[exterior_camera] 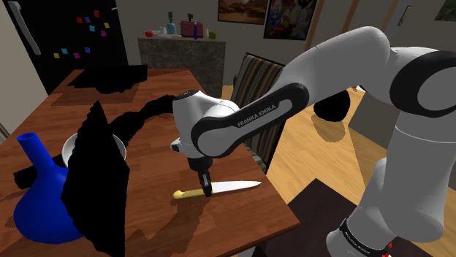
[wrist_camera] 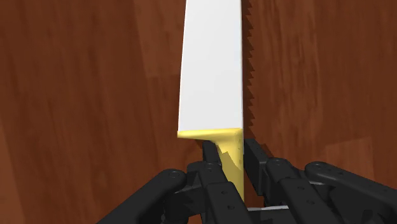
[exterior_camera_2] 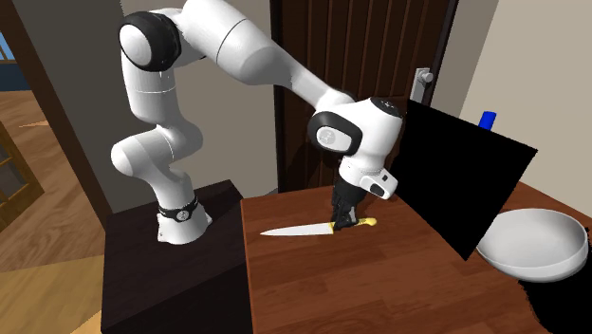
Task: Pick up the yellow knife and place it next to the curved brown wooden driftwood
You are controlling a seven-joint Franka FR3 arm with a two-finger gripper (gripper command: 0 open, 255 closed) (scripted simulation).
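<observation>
The wooden table (exterior_camera: 157,164) carries everything, and my white arm (exterior_camera: 321,80) reaches down over its near edge, close to the stand. The biggest thing on the board is a flat black shape (exterior_camera: 95,182) standing on edge. Beside it are a blue vase (exterior_camera: 44,201) and a white bowl (exterior_camera_2: 531,249). A curved black form (exterior_camera: 142,120) snakes out from behind the wrist. I take that to be the driftwood, though here it is drawn dark rather than brown.

The knife (exterior_camera: 230,187) lies flat on the table, well apart from that curve. In the shoulder view its white blade (wrist_camera: 213,70) points right and its yellow handle (wrist_camera: 230,156) points left. The blade is smooth along both edges.

My pincer (wrist_camera: 230,175) is down over the knife and clenched on the handle just behind the point where yellow meets white. One black finger (wrist_camera: 210,167) is pressed to each side of it.

I judge the knife to be stiff, light and thin, so weight is no worry. The handle looks narrow and smooth, so the knife could swivel between the pads like a pointer. Gripping close to the blade's root, near the balance point, seems the right choice to me. I would lift slowly and keep the blade level. The flat black shape leaves little room near the driftwood.
</observation>
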